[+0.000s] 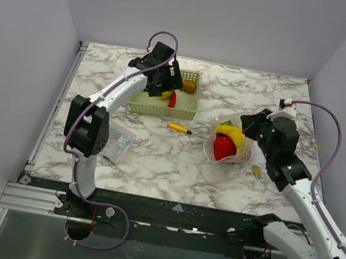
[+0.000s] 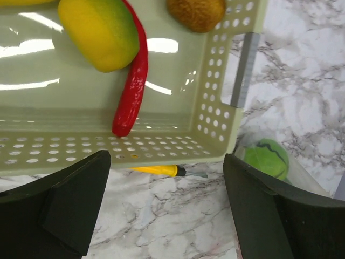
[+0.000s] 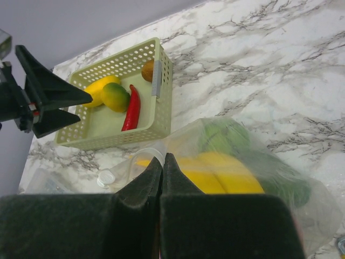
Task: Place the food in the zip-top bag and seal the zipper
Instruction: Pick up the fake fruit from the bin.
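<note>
The clear zip-top bag [image 1: 244,154] lies right of centre with a yellow banana [image 1: 231,134], a red fruit [image 1: 224,148] and a green one inside. My right gripper [image 1: 249,124] is shut on the bag's upper edge; in the right wrist view the fingers [image 3: 178,183] pinch the plastic at the mouth [image 3: 144,155], the banana [image 3: 215,172] and green pepper [image 3: 223,135] behind them. My left gripper [image 1: 168,78] hovers open and empty over the basket [image 1: 187,108]. Below it [image 2: 166,157] lie a yellow-green mango [image 2: 99,32], a red chili [image 2: 132,81] and a brown round fruit [image 2: 197,11].
A thin yellow-and-black stick [image 1: 179,128] lies on the marble between basket and bag, also in the left wrist view [image 2: 156,170]. A flat clear packet [image 1: 119,140] sits near the left arm. A small item [image 1: 258,173] lies right of the bag.
</note>
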